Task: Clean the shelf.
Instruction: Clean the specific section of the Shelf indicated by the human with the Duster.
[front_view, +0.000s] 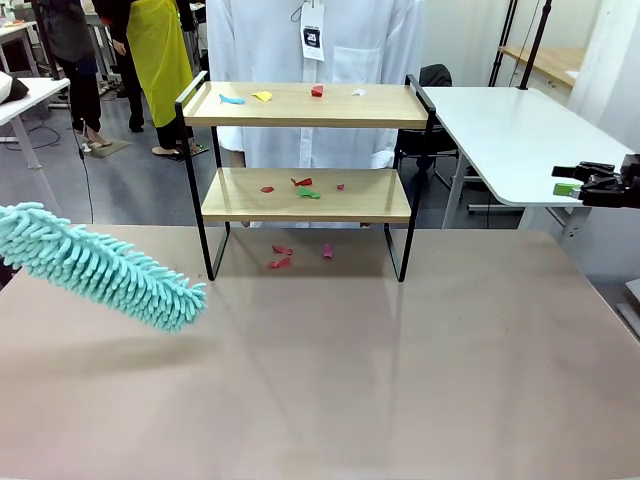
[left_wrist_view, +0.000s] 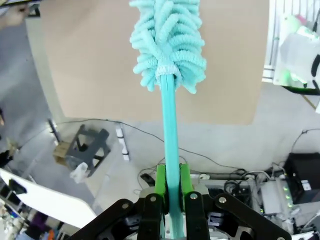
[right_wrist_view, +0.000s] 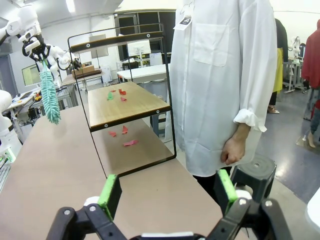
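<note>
Green-padded left tool: clamped tight on the thin teal handle of a microfibre duster.
Duster: head raised off the table near its left edge, well apart from the shelf.
Right tool: jaws wide, holding nothing, raised near the table's far right corner.
Shelf: upright at the middle of the far edge, a person just behind it.
Paper scraps: on both boards, and on the table between the shelf's legs.
Risk: a hard sweep may shove the light shelf, since nothing braces it. The raised side rails could trap scraps. Scraps swept off the top may land on the lower board or the floor.
</note>
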